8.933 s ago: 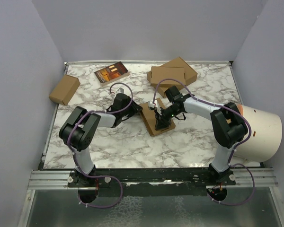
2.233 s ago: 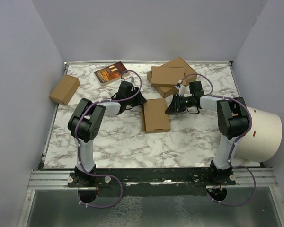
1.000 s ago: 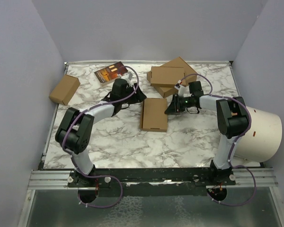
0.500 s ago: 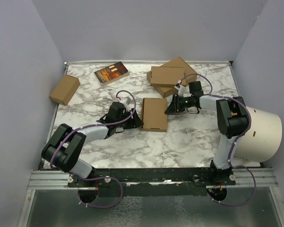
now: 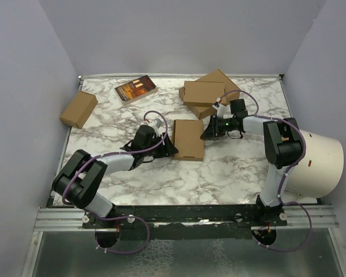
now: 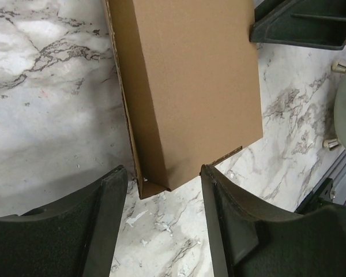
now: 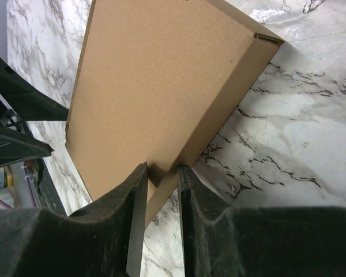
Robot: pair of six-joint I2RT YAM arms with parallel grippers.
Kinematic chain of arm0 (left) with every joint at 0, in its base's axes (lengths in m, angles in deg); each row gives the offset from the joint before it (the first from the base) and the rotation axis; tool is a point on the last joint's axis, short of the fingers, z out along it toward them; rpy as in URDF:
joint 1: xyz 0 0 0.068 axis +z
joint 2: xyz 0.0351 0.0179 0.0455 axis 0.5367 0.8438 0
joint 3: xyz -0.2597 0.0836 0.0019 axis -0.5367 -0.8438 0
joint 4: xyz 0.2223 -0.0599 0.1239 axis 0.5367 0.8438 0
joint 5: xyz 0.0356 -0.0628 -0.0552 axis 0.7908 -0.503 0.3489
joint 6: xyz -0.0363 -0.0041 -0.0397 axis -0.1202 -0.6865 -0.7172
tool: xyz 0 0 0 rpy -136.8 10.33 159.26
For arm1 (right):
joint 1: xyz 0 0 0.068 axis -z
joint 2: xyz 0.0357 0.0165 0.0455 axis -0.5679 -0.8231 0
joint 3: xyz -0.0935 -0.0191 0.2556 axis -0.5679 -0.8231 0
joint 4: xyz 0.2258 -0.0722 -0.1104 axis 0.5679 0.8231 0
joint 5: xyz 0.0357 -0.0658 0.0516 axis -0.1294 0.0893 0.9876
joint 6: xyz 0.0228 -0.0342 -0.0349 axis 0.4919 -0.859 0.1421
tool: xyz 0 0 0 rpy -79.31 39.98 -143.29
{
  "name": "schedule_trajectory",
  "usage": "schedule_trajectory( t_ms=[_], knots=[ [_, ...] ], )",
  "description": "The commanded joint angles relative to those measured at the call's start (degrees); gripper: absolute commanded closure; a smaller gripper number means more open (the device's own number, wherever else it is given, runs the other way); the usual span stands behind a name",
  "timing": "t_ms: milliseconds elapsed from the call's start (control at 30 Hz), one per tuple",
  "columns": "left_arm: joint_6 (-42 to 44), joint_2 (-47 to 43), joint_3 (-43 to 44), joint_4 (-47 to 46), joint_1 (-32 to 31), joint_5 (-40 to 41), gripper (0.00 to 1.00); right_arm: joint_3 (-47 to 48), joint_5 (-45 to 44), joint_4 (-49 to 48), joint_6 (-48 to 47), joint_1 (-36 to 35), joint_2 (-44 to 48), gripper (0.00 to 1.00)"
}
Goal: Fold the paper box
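Note:
The paper box (image 5: 188,139) lies flat and not fully closed on the marble table, a thin brown cardboard mailer. My right gripper (image 5: 206,132) is at its right edge, nearly shut at the middle of that edge; the brown lid (image 7: 155,86) stretches away from the jaws. My left gripper (image 5: 169,148) sits at the box's near-left corner, open. In the left wrist view that corner (image 6: 161,182) lies just ahead of the left gripper (image 6: 163,199), untouched by either finger (image 6: 112,196).
A stacked pair of folded brown boxes (image 5: 206,92) lies at the back, close behind my right arm. A small carton (image 5: 78,109) sits at the left edge, a dark book (image 5: 136,89) at the back left. A big white cylinder (image 5: 320,164) stands off the table's right side.
My left arm swung from the box's far-left side down toward me, to its near-left corner. The right gripper has turned and shifted a little, and the box now lies straighter.

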Motion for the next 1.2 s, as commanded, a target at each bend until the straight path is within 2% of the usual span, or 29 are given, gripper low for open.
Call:
schedule_trajectory(
  t_ms=[0,167,500,900,967,1067,1167],
  knots=[
    [-0.6,0.0,0.8,2.1,-1.0,2.0,0.45,0.3,-1.5,0.9,-1.9,-0.4,-2.4,0.74],
    [-1.2,0.4,1.0,2.3,-2.0,2.2,0.52,0.2,-1.4,0.9,-1.8,-0.4,-2.4,0.74],
    [-1.7,2.7,2.5,2.3,-3.0,1.1,0.75,-0.1,-1.2,0.6,-1.3,-0.6,-2.5,0.75],
    [-3.7,5.1,3.7,1.4,-3.9,2.0,0.76,-1.0,0.0,-0.1,-0.6,-1.8,-2.0,0.75],
    [-5.1,5.2,3.6,1.0,-4.0,2.5,0.78,-1.6,0.2,-0.5,0.0,-2.1,-1.8,0.75],
    [-8.2,5.3,3.3,-0.8,-4.0,2.3,0.87,-2.1,0.2,-1.2,0.6,-2.8,-1.7,0.75],
    [-10.1,5.3,3.2,-1.6,-4.0,2.5,0.87,-2.2,0.1,-1.3,0.8,-3.0,-1.7,0.74]
  ],
)
